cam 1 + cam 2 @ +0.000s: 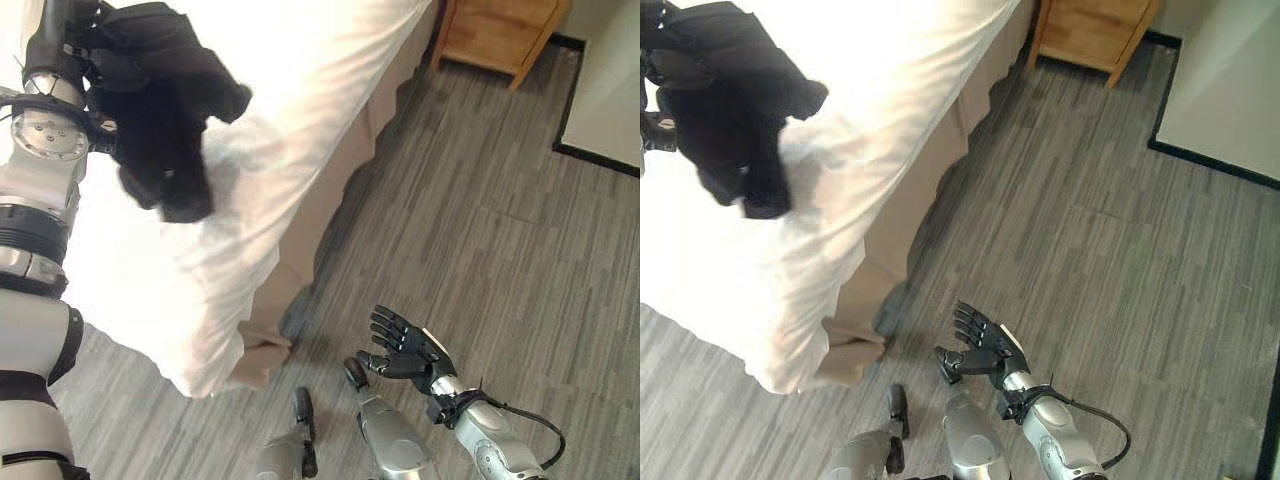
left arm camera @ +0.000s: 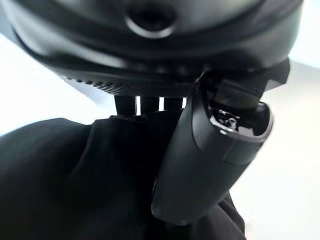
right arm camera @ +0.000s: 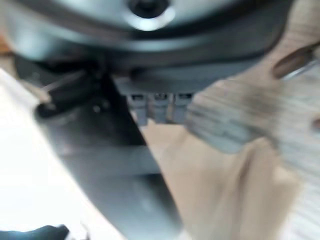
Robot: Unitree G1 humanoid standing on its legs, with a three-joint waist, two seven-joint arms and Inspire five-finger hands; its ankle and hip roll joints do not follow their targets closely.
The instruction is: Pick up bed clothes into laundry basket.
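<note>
No writing can be read anywhere. The black garment is a dark, crumpled, matte cloth, bunched at the top and hanging in a loose fold above the bed. The left hand grips it, thumb pressed into the fabric. The bed has a white sheet and a tan skirt down its side. Off the bed's corner, above grey striped carpet, the right hand hangs with fingers spread, holding nothing. A wooden nightstand stands beside the bed's far end
</note>
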